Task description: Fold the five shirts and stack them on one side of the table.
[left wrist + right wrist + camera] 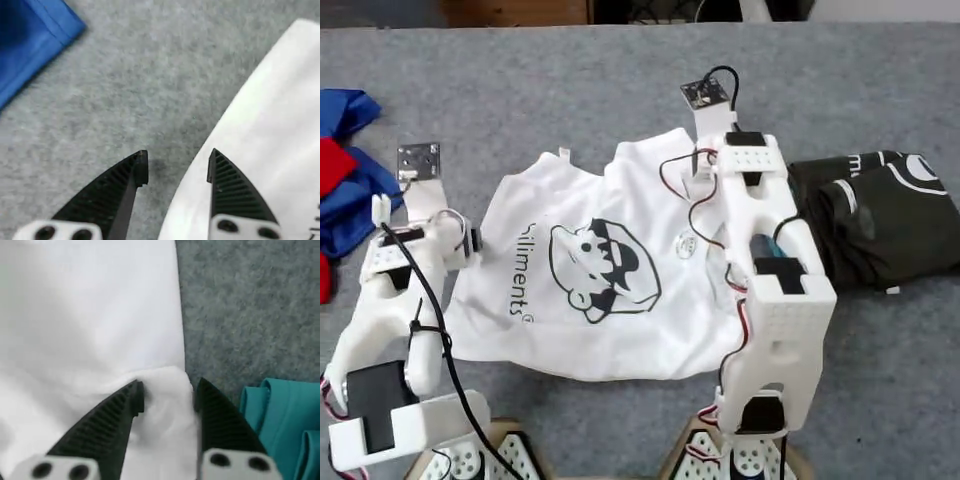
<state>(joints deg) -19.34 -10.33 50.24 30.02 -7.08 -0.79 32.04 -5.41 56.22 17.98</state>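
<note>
A white cotton shirt with a black cartoon face print (570, 200) lies spread flat in the middle of the grey carpeted bench (880, 90). The left tool (177, 165) is apart, straddling the shirt's edge. The right tool (167, 392) is closing on a bunched fold at its opposite edge, near teal cloth (280, 415). A folded black shirt (880, 220) lies beside the right arm. Crumpled blue (350, 200) and red (332, 165) shirts lie beside the left arm.

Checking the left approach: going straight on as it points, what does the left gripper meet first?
Likely the edge of the white shirt: the left gripper has open jaws astride it, one over the shirt, the other over the grey table. Depth is unclear.
</note>
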